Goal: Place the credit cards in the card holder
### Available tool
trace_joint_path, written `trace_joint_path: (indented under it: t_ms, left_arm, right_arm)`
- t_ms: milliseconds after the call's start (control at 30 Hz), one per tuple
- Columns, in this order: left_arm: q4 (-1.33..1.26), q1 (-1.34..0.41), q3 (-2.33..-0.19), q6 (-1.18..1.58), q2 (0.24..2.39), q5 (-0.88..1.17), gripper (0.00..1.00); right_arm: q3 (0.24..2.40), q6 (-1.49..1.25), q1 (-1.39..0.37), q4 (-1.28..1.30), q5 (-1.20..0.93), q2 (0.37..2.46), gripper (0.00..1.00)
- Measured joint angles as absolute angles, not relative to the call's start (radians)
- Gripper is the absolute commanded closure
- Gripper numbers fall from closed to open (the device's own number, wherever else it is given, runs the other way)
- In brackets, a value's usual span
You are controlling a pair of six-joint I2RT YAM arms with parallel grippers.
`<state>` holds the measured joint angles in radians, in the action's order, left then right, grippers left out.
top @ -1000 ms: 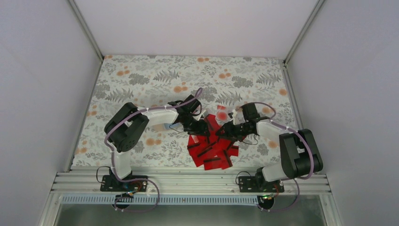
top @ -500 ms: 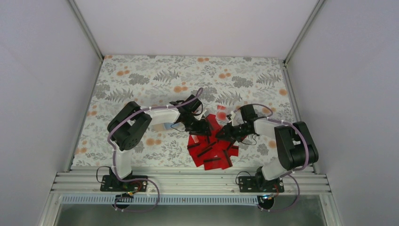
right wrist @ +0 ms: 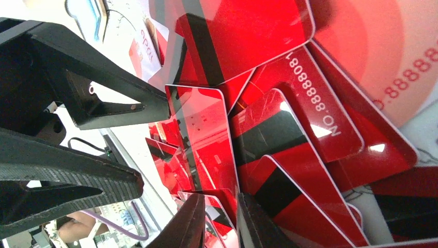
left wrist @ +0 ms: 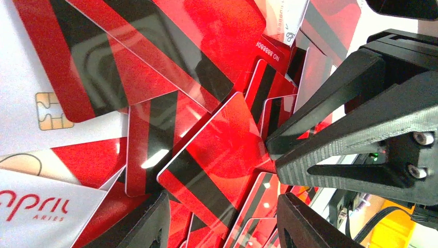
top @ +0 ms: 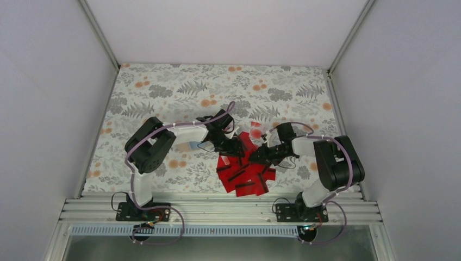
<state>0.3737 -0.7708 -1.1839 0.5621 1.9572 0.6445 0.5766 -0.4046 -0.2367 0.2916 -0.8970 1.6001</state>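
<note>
Several red credit cards (top: 244,173) with black stripes lie in a heap at the table's near middle, with a pale-faced one (top: 255,132) behind. My left gripper (top: 237,149) is open over the heap's left top. In the left wrist view its jaws (left wrist: 223,199) straddle one red card (left wrist: 217,170). My right gripper (top: 261,155) meets it from the right. In the right wrist view its jaws (right wrist: 221,199) are nearly closed on the edge of a raised red card (right wrist: 201,139). The card holder does not clearly show. A pale flat thing (top: 188,146) lies under the left forearm.
The flowered cloth (top: 163,98) covers the table between white walls. A metal rail (top: 217,209) runs along the near edge by the arm bases. The two grippers' fingers are very close together over the heap.
The right arm has folded in and its gripper has come down a little toward the heap, closing. The left arm has barely moved.
</note>
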Motion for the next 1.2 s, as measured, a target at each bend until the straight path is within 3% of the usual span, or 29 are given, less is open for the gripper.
trace_joint_path:
  t_ms: [567, 1200]
  left_arm:
    - [0.329, -0.764, -1.184, 0.573, 1.974, 0.686, 0.51]
    - [0.213, -0.732, -1.119, 0.611, 1.922, 0.754, 0.54]
  right_arm:
    - [0.579, -0.391, -0.23, 0.247, -0.961, 1.677, 0.92]
    - [0.582, -0.418, -0.229, 0.208, -0.999, 1.682, 0.86]
